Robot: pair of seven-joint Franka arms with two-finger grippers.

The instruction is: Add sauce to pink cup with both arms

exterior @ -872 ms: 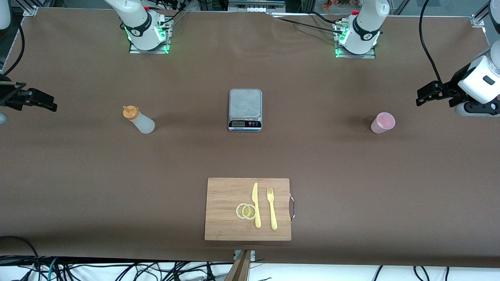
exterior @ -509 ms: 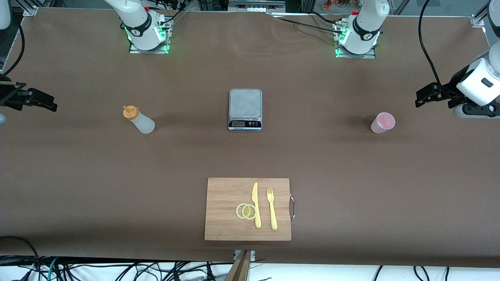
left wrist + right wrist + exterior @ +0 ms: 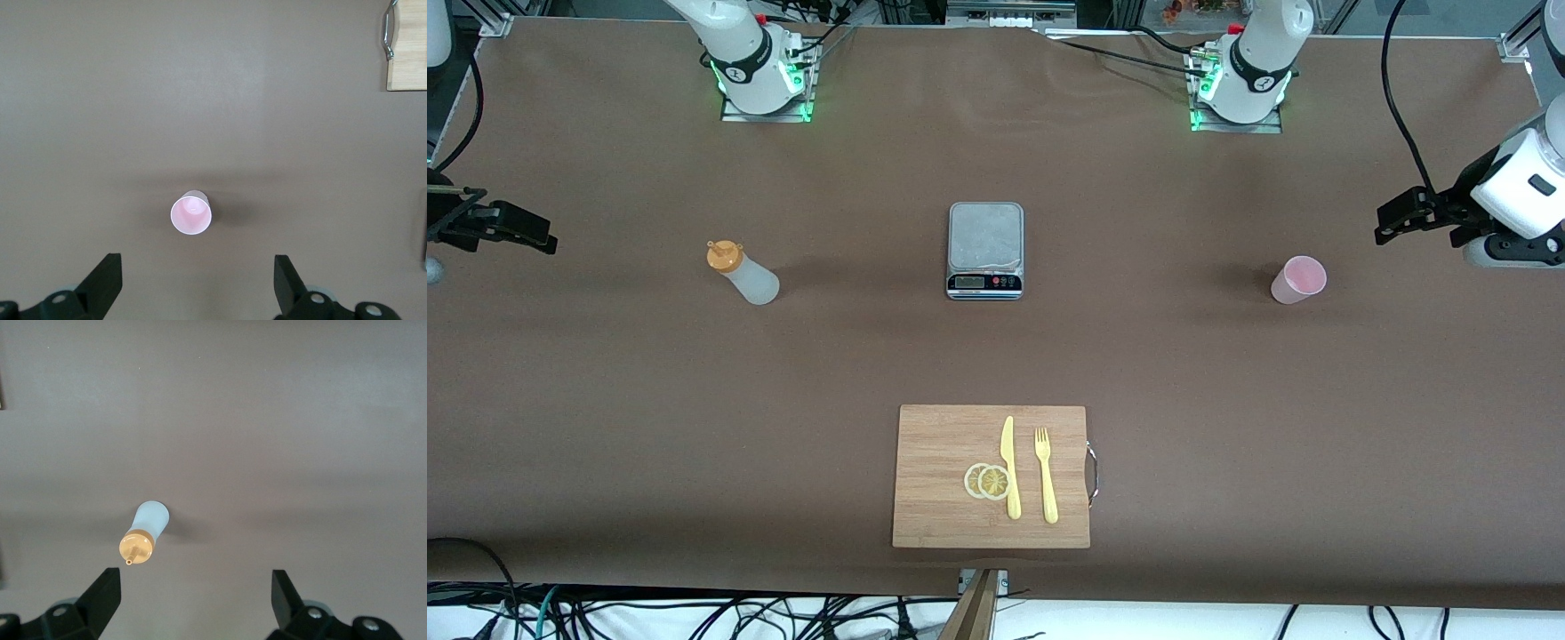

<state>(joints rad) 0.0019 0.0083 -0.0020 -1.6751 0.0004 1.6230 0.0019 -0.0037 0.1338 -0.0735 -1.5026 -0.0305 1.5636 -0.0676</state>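
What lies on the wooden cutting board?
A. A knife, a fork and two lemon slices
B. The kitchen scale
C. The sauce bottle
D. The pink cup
A: the cutting board carries a yellow knife, a yellow fork and two lemon slices.

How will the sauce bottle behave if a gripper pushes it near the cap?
The bottle stands upright, tall and narrow, so a high push would probably tip it. Its round body would likely roll afterwards. The translucent plastic looks soft, so it may squash under a firm grip.
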